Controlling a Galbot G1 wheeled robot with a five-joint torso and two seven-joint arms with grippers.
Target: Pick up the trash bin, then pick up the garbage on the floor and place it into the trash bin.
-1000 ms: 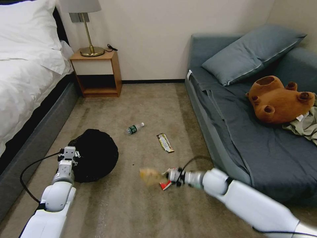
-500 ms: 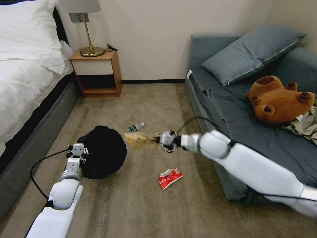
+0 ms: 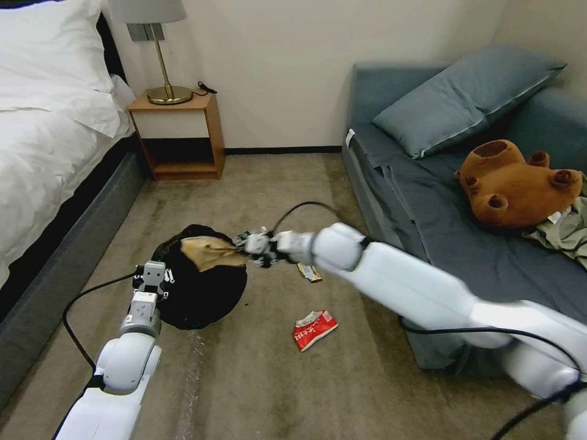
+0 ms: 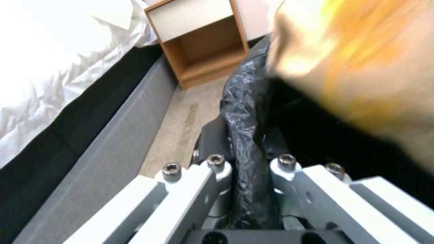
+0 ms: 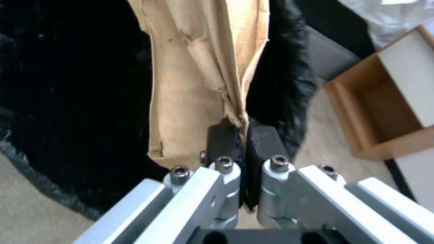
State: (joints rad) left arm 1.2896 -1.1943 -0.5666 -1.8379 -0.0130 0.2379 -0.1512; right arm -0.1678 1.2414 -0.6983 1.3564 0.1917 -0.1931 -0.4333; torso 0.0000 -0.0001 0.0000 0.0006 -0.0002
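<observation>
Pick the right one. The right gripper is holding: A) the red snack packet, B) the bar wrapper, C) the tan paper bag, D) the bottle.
C: the right gripper is shut on the paper bag, holding it over the bin; the red packet lies on the floor.

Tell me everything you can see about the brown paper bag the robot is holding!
The paper bag is tan, crumpled and creased, and looks like thin kraft paper, with a torn, wrinkled edge near the grip. The right gripper pinches one end of it between its black pads, jaws shut. The bag sticks out sideways from the gripper, over the open mouth of the trash bin, which the left gripper holds by its rim. The bag is up in the air, not lying on the carpet.
</observation>
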